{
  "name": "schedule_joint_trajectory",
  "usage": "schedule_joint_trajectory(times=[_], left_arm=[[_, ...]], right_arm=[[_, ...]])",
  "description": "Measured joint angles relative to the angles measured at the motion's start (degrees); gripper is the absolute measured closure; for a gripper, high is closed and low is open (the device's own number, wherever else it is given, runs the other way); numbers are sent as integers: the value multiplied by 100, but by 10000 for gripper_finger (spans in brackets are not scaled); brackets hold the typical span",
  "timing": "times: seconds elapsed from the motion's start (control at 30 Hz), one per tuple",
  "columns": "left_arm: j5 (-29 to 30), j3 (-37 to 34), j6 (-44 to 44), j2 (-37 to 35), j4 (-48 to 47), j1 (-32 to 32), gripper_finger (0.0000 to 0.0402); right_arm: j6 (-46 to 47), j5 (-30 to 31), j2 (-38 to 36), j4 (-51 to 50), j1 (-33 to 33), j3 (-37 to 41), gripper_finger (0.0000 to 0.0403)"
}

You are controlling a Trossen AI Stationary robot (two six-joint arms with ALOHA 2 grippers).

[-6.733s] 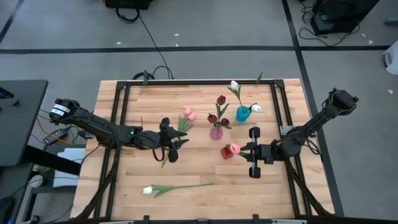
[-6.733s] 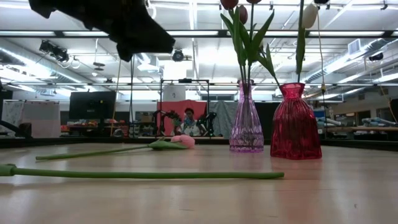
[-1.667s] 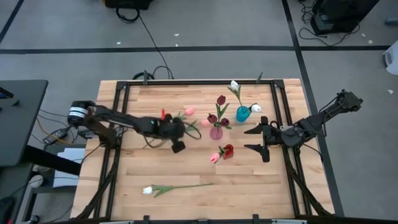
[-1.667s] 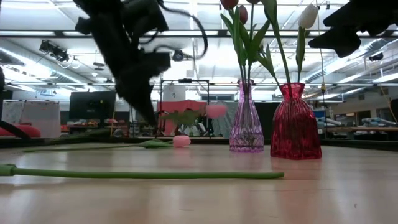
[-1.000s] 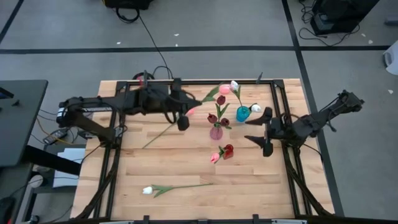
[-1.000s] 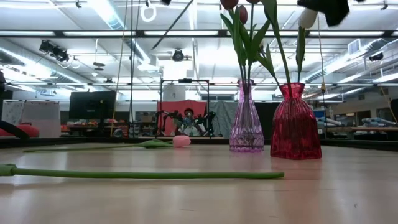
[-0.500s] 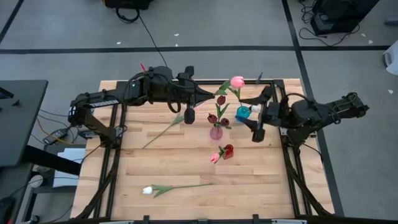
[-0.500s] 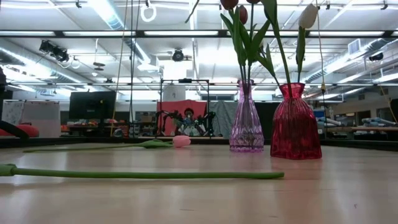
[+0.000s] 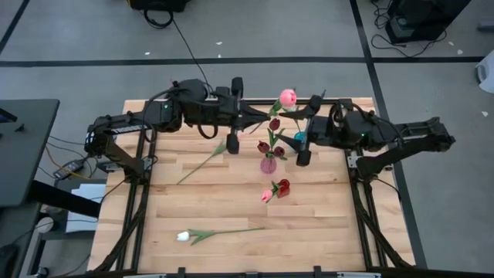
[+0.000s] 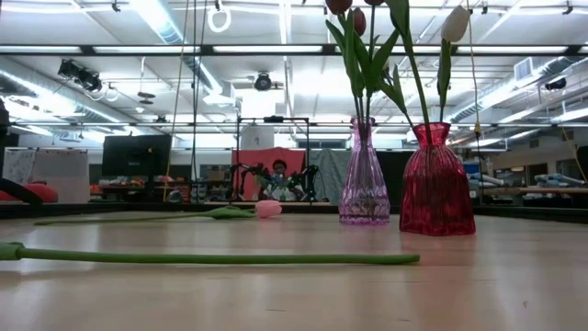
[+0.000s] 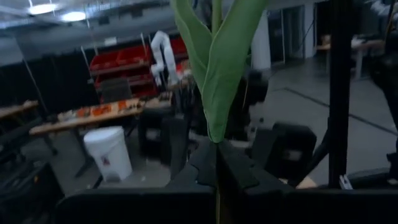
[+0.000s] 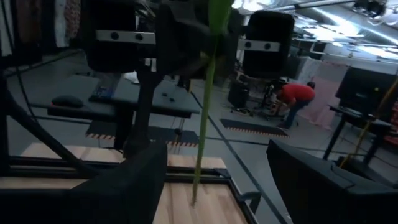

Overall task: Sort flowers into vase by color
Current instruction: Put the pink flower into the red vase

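the left gripper (image 9: 235, 116) is reaching over the far side of the table (image 9: 231, 201), its fingers pinched tight on the stem of a pink tulip (image 9: 287, 97), whose head is riding high near the table's far edge. in the left wrist view the stem and a broad green leaf (image 11: 214, 68) are rising straight up from between the closed fingers (image 11: 233, 171). the right gripper (image 9: 308, 131) is coming in from the other side with its jaws standing wide apart, and in the right wrist view the thin green stem (image 12: 202, 112) is hanging between its two dark fingers (image 12: 124, 186) without either one touching it. so the held flower is sitting between the two grippers, clamped by the left and only straddled by the right. just below them in the high view the purple vase (image 9: 268, 164) is holding dark maroon tulips (image 9: 273, 124), the blue vase (image 9: 300, 140) is standing partly under the right gripper, and the red vase (image 9: 282, 188) is holding one pink bloom (image 9: 266, 195). another pink tulip (image 9: 204, 161) is lying loose on the boards left of the purple vase, and a white tulip (image 9: 216, 232) is lying near the front edge, well apart from both grippers. in the low view both vases (image 10: 364, 179) are standing upright with stems rising out of frame.
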State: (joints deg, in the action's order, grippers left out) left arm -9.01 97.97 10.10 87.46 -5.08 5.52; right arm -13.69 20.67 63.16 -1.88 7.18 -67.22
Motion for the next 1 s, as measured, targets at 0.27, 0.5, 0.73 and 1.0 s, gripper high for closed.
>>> schedule_joint_trajectory(times=[0.27, 0.5, 0.73, 1.0], left_arm=[[-121, 0, 188, 0, 200, 0, 398], [-180, 0, 181, 0, 193, 0, 398], [-182, 0, 169, 0, 24, 0, 398], [-182, 0, 167, 19, 13, 0, 398]], right_arm=[[0, -899, 431, 86, -415, -434, 166], [-22, -1181, 681, 301, -639, -608, 219], [-74, -1379, 712, 575, -663, -608, 251], [-156, -1553, 712, 774, -665, -608, 271]])
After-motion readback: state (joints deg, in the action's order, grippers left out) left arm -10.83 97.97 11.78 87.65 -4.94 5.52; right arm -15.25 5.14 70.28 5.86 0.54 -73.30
